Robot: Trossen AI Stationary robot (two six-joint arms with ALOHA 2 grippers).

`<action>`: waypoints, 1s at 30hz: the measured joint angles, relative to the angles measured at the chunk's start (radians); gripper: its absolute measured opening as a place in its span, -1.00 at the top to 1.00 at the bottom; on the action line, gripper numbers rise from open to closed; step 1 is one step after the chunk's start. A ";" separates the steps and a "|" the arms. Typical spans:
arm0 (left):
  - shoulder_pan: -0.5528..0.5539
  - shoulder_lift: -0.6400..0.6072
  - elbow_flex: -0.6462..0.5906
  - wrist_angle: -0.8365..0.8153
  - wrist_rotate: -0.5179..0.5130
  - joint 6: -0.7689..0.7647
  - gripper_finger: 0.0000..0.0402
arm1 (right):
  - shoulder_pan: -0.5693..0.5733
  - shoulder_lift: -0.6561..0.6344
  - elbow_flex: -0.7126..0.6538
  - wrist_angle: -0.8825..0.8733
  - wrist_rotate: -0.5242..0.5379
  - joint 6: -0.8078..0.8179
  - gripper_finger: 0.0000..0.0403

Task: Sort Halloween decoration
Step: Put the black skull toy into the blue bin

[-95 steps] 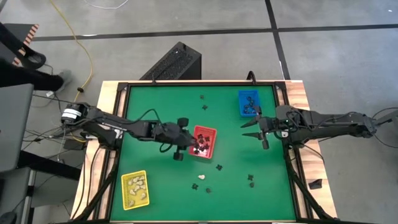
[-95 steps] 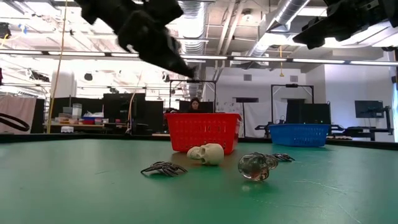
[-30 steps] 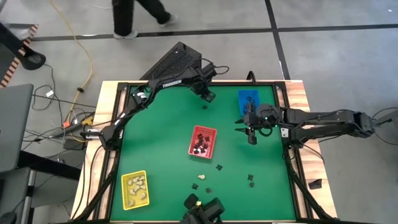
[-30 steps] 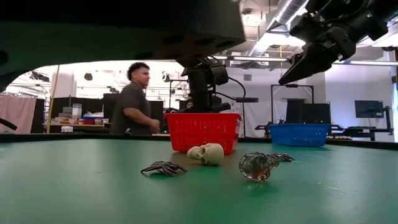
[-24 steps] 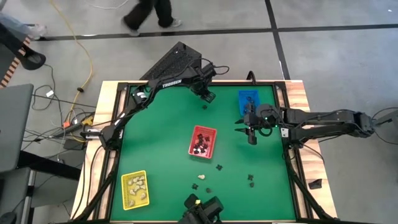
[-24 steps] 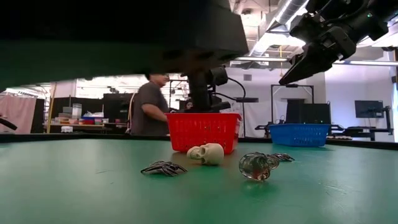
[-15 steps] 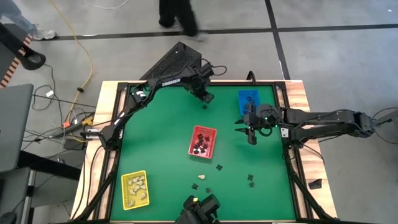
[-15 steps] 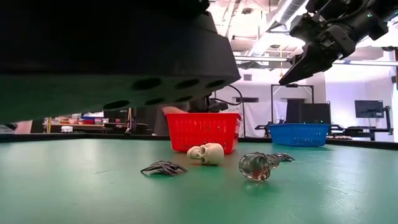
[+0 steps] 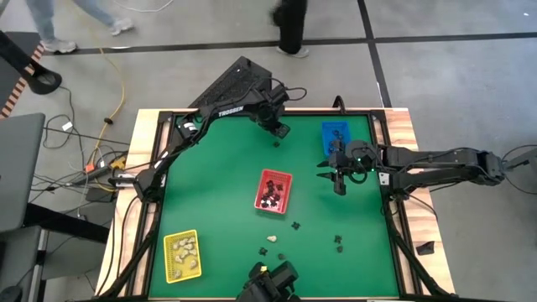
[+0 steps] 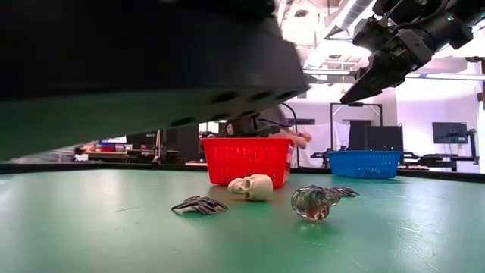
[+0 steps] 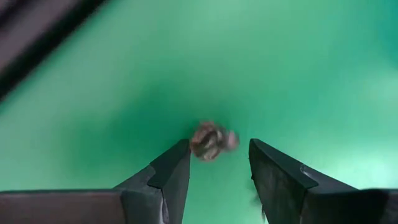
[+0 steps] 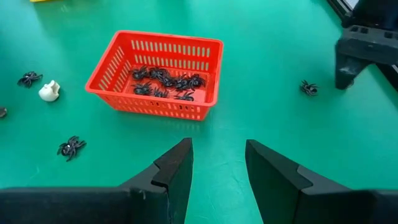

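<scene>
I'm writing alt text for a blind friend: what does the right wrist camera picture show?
A red basket holding a heap of black toy spiders sits on a green table, seen past the right gripper with its open dark fingers. A cream skull and three more spiders lie loose on the table around it.

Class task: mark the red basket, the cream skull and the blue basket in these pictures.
red basket (image 12: 122, 51), right wrist view, on its mesh side wall.
cream skull (image 10: 252, 186), low view, on its rounded top.
blue basket (image 10: 364, 164), low view, on its front wall.

Even overhead light falls on the green bench (image 9: 218, 176), shadows faint. In the low view ceiling strips glare, and a big dark shape blurs across the top (very near the lens). The left wrist view is soft throughout.
</scene>
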 joint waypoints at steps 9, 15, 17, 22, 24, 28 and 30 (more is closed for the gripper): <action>0.000 0.000 0.000 0.043 0.005 -0.028 0.24 | 0.000 0.000 0.000 0.000 0.000 0.003 0.12; 0.000 0.000 0.000 0.036 0.007 -0.028 0.24 | 0.000 0.000 0.000 0.000 0.000 0.003 0.12; 0.000 0.000 0.000 0.035 0.009 -0.036 0.24 | 0.000 0.000 0.000 0.000 0.000 0.003 0.12; 0.000 0.000 0.000 0.036 0.014 -0.059 0.24 | 0.000 0.000 0.000 0.000 0.000 0.002 0.12; 0.000 0.000 0.000 0.036 0.015 -0.073 0.24 | 0.000 0.000 0.000 0.000 0.000 0.002 0.12; 0.001 0.000 0.000 0.034 0.015 -0.096 0.24 | 0.000 0.000 0.000 0.000 0.000 0.002 0.12; 0.002 0.000 0.000 0.029 0.015 -0.112 0.24 | 0.000 0.000 0.000 0.000 0.000 0.002 0.12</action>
